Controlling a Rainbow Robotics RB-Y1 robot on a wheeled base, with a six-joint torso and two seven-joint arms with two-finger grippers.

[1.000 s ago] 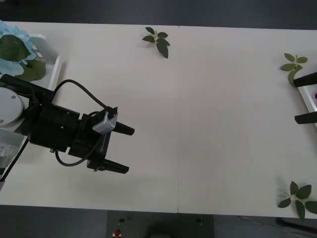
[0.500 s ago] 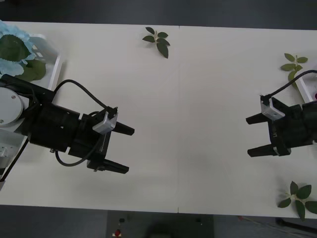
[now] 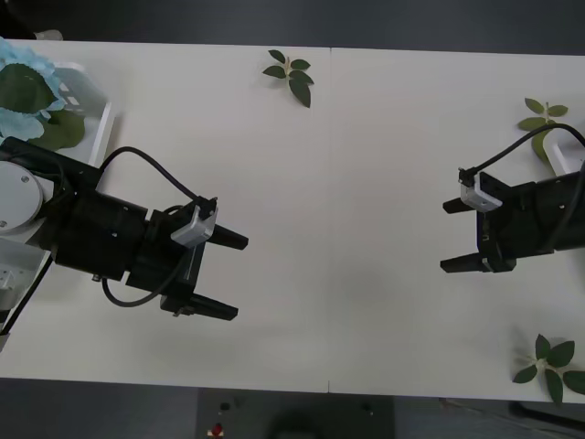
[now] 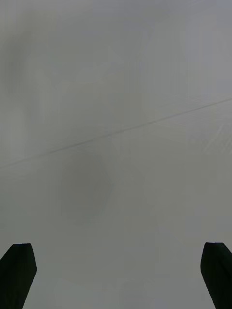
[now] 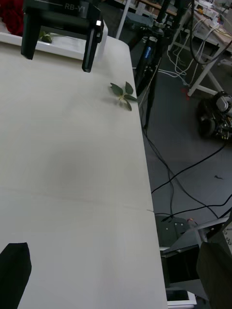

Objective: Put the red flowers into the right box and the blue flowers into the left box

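Note:
Pale blue flowers [image 3: 20, 84] with big green leaves lie in the slotted white left box [image 3: 95, 108] at the table's far left corner. My left gripper [image 3: 239, 277] hovers open over bare table to the right of that box, with nothing between its black fingers [image 5: 14, 275]. At the right side my right gripper [image 3: 444, 236] is also open and empty above bare tabletop. In the left wrist view the right gripper [image 5: 57, 63] stands in front of the white right box [image 5: 62, 47], where deep-red flowers [image 5: 10, 19] show at its far end.
Loose green leaf sprigs lie at the far middle [image 3: 291, 73], the far right [image 3: 541, 117] and the near right corner [image 3: 551, 359]. Beyond the table's edge the left wrist view shows a floor with cables [image 5: 193, 159] and other equipment.
The right arm has come in from the table's right edge toward the middle, gripper open. The left arm has not moved.

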